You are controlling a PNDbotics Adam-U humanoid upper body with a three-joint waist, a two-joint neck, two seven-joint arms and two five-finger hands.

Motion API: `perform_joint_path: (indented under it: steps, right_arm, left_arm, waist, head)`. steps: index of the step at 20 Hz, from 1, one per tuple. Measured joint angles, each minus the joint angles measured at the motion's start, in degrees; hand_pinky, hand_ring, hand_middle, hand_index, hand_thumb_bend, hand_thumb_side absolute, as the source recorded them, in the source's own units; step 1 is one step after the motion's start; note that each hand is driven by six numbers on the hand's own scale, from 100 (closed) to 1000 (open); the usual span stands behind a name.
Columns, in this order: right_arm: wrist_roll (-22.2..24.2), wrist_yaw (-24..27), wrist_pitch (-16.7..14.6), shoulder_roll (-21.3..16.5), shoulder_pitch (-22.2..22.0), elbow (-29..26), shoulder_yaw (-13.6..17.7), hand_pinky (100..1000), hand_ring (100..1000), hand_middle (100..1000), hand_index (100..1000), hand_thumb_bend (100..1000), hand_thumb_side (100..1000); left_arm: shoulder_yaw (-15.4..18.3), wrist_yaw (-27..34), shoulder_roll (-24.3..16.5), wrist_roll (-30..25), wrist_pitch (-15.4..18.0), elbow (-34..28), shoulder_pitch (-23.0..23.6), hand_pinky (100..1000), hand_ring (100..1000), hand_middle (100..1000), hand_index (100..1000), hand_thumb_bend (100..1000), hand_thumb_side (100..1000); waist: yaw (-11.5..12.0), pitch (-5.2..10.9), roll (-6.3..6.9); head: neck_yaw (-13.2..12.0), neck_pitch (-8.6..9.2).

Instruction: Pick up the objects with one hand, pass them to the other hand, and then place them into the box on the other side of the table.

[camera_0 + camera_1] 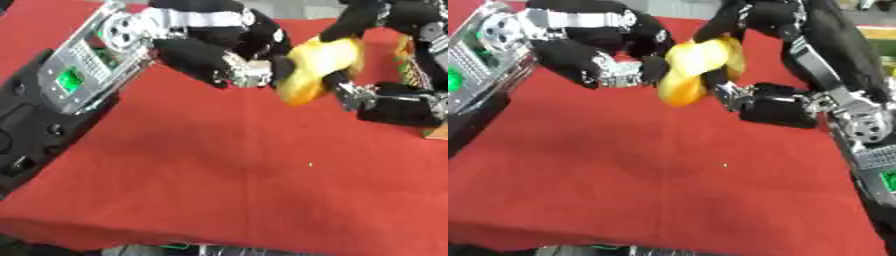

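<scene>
Above the red-clothed desk [219, 170], both black robot hands meet at a chunky, rounded yellow object [319, 67]: the left hand [219, 62] touches it, the right hand [754, 97] curls around it.

We've got both black-and-silver arms reaching in above the table. Our left hand [223, 62], fingers curled, meets the right hand [745, 97] near the middle, and that right hand's fingers are wrapped around the yellow thing between them.
</scene>
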State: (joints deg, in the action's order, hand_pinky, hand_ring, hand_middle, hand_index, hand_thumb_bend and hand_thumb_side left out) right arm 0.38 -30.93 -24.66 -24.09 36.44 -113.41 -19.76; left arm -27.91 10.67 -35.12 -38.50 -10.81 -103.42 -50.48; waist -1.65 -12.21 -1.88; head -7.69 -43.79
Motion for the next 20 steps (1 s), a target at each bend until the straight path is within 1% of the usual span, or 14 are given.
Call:
perform_joint_path:
  steps: [2, 4, 6, 8, 10, 12, 13, 14, 15, 16, 17, 18, 19, 20]
  right_arm:
    - [-0.7, 0.0, 0.2, 0.0, 0.0, 0.0, 0.2, 700, 399, 131, 487, 100, 100]
    - [-1.4, 0.0, 0.6, -0.4, -0.1, 0.0, 0.7, 700, 400, 133, 487, 100, 100]
    - [-2.2, 0.0, 1.0, -1.1, -0.1, 0.0, 1.3, 701, 402, 135, 487, 100, 100]
    - [-3.2, 0.0, 1.6, -2.0, -0.2, 0.0, 2.2, 701, 403, 137, 488, 100, 100]
    - [-4.5, 0.0, 2.6, -3.4, -0.5, 0.0, 3.4, 700, 403, 137, 488, 100, 100]
    - [-5.9, 0.6, 4.0, -5.5, -1.3, 0.0, 4.9, 699, 402, 138, 489, 100, 100]
    - [-6.7, 1.0, 4.9, -6.7, -1.8, 0.0, 5.9, 696, 400, 137, 488, 100, 100]
    - [-7.6, 1.6, 5.9, -8.0, -2.4, 0.0, 6.9, 691, 393, 132, 486, 100, 100]
    - [-8.4, 2.2, 7.2, -9.3, -3.1, 0.0, 8.0, 691, 393, 132, 486, 100, 100]
    - [-9.4, 3.1, 8.6, -10.7, -3.9, 0.1, 9.1, 684, 382, 125, 483, 100, 139]
    - [-10.6, 4.2, 10.1, -12.1, -4.9, 0.4, 10.2, 683, 381, 125, 483, 100, 100]
    - [-11.9, 5.4, 11.6, -13.5, -5.9, 1.2, 11.4, 682, 376, 121, 482, 100, 250]
    - [-13.3, 6.8, 13.0, -15.1, -6.9, 2.3, 12.6, 682, 373, 120, 482, 100, 358]
    - [-14.7, 8.3, 14.3, -16.6, -7.7, 3.8, 13.7, 682, 371, 122, 485, 100, 413]
  left_arm:
    - [1.4, -1.0, -0.6, 0.6, 2.2, 1.6, 0.7, 711, 741, 695, 829, 375, 950]
    - [3.4, -1.7, -1.3, 1.6, 4.3, 3.3, 1.4, 724, 757, 720, 844, 403, 966]
    - [5.7, -2.2, -2.1, 2.5, 6.1, 4.7, 2.0, 729, 765, 731, 852, 407, 963]
    - [8.4, -2.4, -2.9, 3.9, 7.6, 6.3, 3.0, 730, 770, 739, 857, 391, 970]
    - [11.5, -2.4, -3.5, 5.7, 8.7, 7.9, 4.5, 728, 773, 744, 858, 346, 972]
    - [14.5, -2.4, -4.0, 8.0, 9.3, 9.3, 6.4, 724, 772, 741, 856, 256, 999]
    - [15.9, -2.4, -4.1, 9.1, 9.5, 9.9, 7.6, 721, 770, 739, 855, 113, 1000]
    - [17.2, -2.4, -4.2, 10.3, 9.5, 10.4, 8.7, 715, 767, 734, 851, 176, 1000]
    - [18.4, -2.4, -4.3, 11.4, 9.5, 10.9, 9.9, 715, 767, 734, 851, 176, 1000]
    - [19.6, -2.5, -4.3, 12.5, 9.4, 11.2, 11.1, 706, 761, 727, 845, 100, 1000]
    - [20.8, -2.5, -4.3, 13.7, 9.2, 11.4, 12.5, 705, 760, 723, 845, 131, 1000]
    - [21.9, -2.5, -4.3, 14.8, 9.0, 11.4, 14.0, 698, 755, 715, 839, 104, 1000]
    - [23.0, -2.3, -4.1, 16.0, 8.8, 11.3, 15.6, 693, 751, 710, 836, 100, 1000]
    - [24.1, -2.1, -3.7, 17.2, 8.6, 11.0, 17.2, 691, 748, 705, 834, 100, 1000]
  waist:
    - [0.0, 0.00, 0.00]
    - [-0.1, 0.00, 0.00]
    - [-0.1, 0.00, 0.00]
    - [-0.1, 0.00, 0.00]
    - [0.0, 0.01, 0.00]
    - [0.2, 0.01, 0.00]
    - [0.2, 0.01, 0.00]
    - [0.3, 0.01, 0.00]
    - [0.5, 0.01, 0.00]
    - [0.6, 0.01, 0.00]
    - [0.7, 0.01, -0.02]
    - [0.8, 0.01, -0.02]
    - [1.0, 0.00, -0.03]
    - [1.1, 0.00, -0.03]
  head:
    - [0.0, 0.00]
    - [0.1, 0.00]
    - [0.2, 0.00]
    - [0.3, 0.00]
    - [0.9, 0.00]
    - [2.3, -0.01]
    - [3.3, -0.01]
    - [4.5, -0.02]
    - [5.9, -0.02]
    - [7.2, -0.02]
    - [8.7, -0.02]
    - [10.1, -0.03]
    - [11.4, -0.04]
    - [12.6, -0.05]
